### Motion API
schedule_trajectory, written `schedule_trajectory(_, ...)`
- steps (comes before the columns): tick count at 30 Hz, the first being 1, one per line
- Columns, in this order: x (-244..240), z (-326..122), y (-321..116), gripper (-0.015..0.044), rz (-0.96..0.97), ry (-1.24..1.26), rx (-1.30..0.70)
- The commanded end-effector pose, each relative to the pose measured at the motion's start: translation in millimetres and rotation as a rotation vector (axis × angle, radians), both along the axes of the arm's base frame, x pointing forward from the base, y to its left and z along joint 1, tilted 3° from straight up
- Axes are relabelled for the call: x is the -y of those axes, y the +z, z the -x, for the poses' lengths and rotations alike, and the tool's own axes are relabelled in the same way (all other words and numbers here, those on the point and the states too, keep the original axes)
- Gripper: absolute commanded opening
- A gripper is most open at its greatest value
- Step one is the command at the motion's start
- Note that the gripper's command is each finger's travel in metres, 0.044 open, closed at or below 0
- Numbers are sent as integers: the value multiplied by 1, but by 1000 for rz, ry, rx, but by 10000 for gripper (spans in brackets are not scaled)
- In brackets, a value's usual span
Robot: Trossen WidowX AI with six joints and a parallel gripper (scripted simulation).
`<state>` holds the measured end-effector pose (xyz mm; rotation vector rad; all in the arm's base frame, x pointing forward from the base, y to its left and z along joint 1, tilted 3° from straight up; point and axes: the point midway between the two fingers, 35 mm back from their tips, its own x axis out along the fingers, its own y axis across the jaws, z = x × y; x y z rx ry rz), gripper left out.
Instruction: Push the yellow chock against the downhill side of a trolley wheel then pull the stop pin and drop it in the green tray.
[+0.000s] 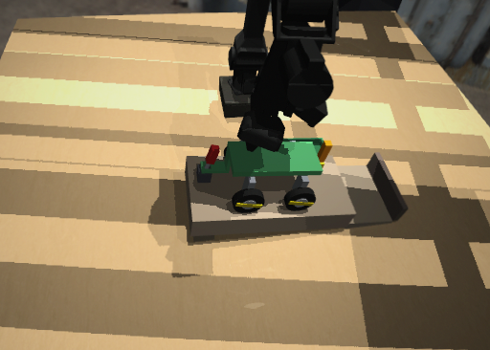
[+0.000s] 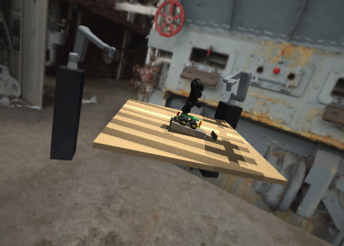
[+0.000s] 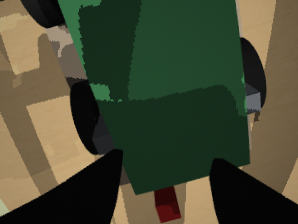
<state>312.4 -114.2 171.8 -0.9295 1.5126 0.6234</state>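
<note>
Bright patches and hard-edged shadows are crossing the tabletop [image 1: 268, 308] [image 2: 161, 156] in stripes. In the exterior view, dimmer light is covering the softly blurred floor [image 2: 111, 203]. Up close, shadow is darkening much of the trolley [image 3: 185, 125] [image 1: 278, 159].

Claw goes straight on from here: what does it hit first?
Probably the trolley's green deck, near the uphill end, just short of the red pin. Height gap unclear.
</note>
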Motion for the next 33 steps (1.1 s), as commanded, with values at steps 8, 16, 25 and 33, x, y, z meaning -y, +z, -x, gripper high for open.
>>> schedule_trajectory(8,47,17,10,190,47,352,-146)
schedule_trajectory(16,48,18,9,190,47,358,-149)
schedule_trajectory(25,51,18,-4,190,48,358,-149)
schedule_trajectory(33,55,19,-15,190,48,358,-149)
